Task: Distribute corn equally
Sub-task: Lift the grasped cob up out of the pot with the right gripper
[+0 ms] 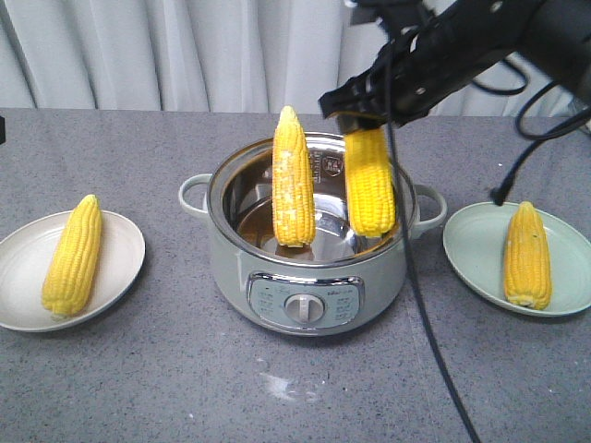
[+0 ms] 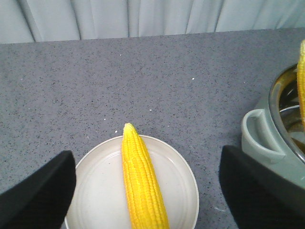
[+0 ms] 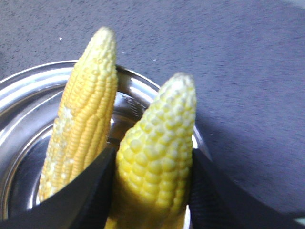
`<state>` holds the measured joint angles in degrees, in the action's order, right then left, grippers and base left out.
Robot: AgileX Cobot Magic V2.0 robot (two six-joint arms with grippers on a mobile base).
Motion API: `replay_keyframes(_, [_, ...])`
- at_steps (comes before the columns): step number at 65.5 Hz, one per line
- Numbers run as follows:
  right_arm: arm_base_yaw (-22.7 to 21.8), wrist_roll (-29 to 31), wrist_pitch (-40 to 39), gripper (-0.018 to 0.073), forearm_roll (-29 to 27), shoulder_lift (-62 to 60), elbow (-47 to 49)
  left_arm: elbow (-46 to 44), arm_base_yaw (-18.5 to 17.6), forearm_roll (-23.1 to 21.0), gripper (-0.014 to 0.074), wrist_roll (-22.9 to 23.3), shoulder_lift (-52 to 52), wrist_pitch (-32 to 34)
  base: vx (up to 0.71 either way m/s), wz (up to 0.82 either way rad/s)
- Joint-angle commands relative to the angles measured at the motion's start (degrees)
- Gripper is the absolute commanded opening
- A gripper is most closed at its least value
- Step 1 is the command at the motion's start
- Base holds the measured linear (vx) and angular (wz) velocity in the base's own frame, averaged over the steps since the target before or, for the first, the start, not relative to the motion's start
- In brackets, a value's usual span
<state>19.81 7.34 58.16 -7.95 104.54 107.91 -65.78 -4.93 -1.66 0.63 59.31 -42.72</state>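
Corn status: first cob [image 1: 73, 254] on the left plate [image 1: 125, 242], second cob [image 1: 527, 256] on the right plate [image 1: 471, 247], third cob [image 1: 293, 180] standing upright in the pot [image 1: 309, 277] on the tabletop [image 1: 138, 388]. Right hand [image 1: 367, 120] grips a fourth cob [image 1: 370, 185] by its tip, thick end down, over the pot's right side. Left hand [image 2: 147, 188] hangs above the left plate, fingers [image 2: 33, 195] wide, holding nothing.
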Motion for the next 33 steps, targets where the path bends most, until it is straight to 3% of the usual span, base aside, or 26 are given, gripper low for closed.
replay_keyframes(1, [-0.3, -1.4, -0.62, 0.0068, 4.5, -6.73, 1.72, -1.36, 0.05, -0.39, 0.059, 0.61, -0.94, 4.29, 0.0, 0.0])
replay_keyframes(12, [-4.05, -0.01, 4.75, 0.0078, 3.4, -12.53, 1.72, -1.36, 0.05, -0.34, 0.059, 0.61, -0.94, 3.68, 0.0, 0.0])
replay_keyframes(33, [-19.22, 5.09, 12.41, 0.0081, -1.68, -20.23, -0.95, -1.36, 0.05, -0.44, 0.059, 0.61, -0.94, 2.96, 0.0, 0.0])
